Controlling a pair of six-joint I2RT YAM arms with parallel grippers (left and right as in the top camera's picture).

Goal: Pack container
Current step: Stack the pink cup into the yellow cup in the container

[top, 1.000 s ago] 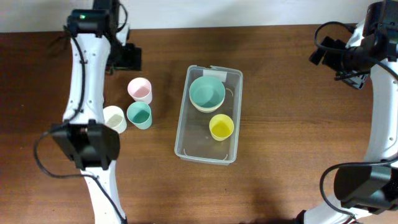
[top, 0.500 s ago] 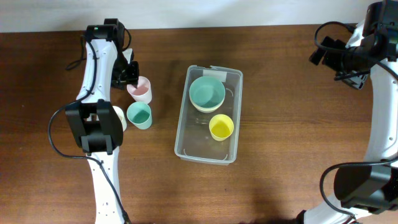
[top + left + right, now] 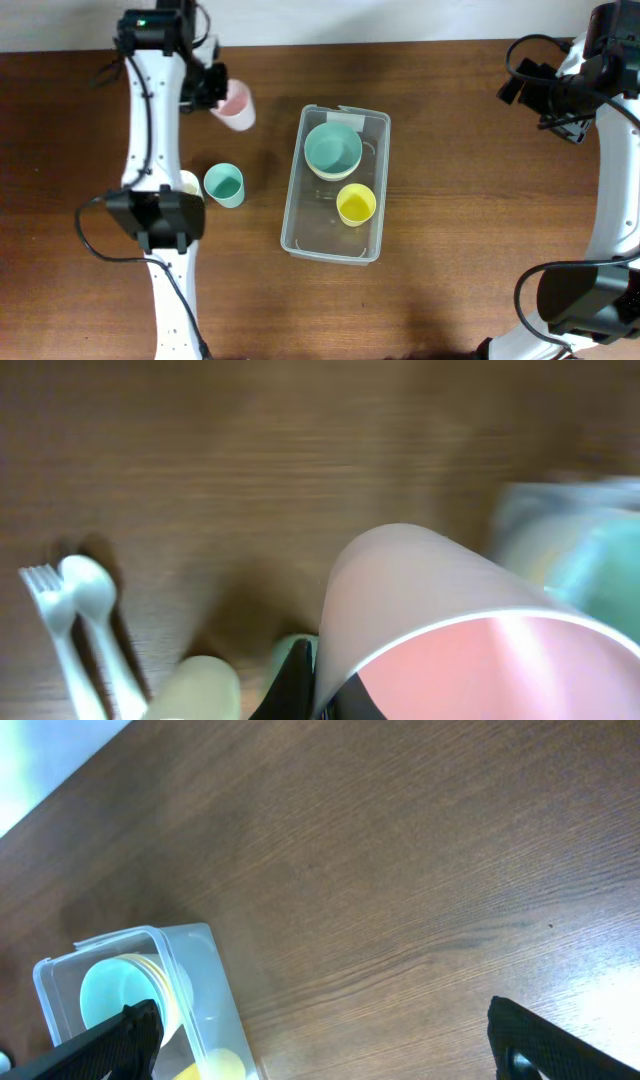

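The clear container (image 3: 318, 232) lies mid-table and holds a teal bowl (image 3: 333, 150) nested in a pale yellow one, plus a yellow cup (image 3: 356, 204). My left gripper (image 3: 217, 90) is shut on the rim of a pink cup (image 3: 237, 106), held tilted above the table to the container's back left. In the left wrist view the pink cup (image 3: 450, 610) takes up the lower right, its wall pinched between my black fingers (image 3: 298, 682). My right gripper (image 3: 545, 95) hangs open at the far right; in its wrist view the container (image 3: 205, 965) sits at lower left.
A teal cup (image 3: 223, 185) and a cream cup (image 3: 188, 182), half hidden under my left arm, stand left of the container. A white fork and spoon (image 3: 75, 625) lie on the wood beside them. The table's back edge runs just behind my left gripper.
My left gripper came down beside the pink cup, shut on it and lifted it away from the teal cup, toward the back and right. The right arm has not moved.
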